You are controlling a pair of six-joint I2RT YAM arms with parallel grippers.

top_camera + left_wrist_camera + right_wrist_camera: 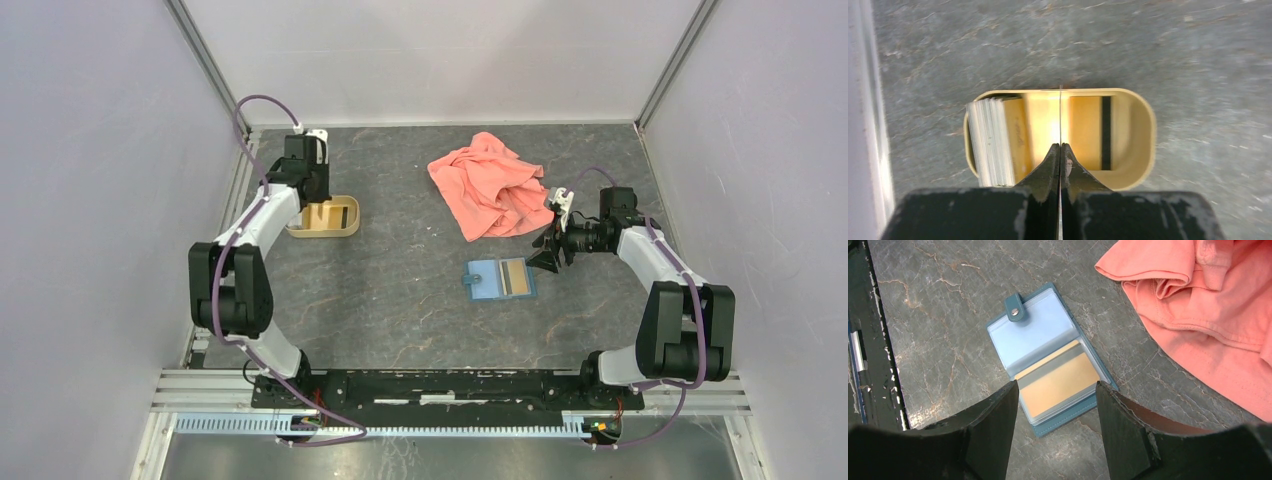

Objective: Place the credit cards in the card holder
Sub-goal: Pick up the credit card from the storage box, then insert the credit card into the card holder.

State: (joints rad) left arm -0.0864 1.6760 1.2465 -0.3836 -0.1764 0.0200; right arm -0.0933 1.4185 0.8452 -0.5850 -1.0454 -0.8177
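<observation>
Left gripper [1060,146], upper left of the overhead view, is pinching one card [1060,115] edge-on over the tan tray [1143,130]. We are seeing a stack of cards [990,142] standing at the tray's left end. Right gripper [1057,386] is hanging spread above the card holder [1033,335], which is lying open right of centre. An orange card [1073,375] is sitting in its sleeve. Pink cloth [1208,315] is lying just beyond.
</observation>
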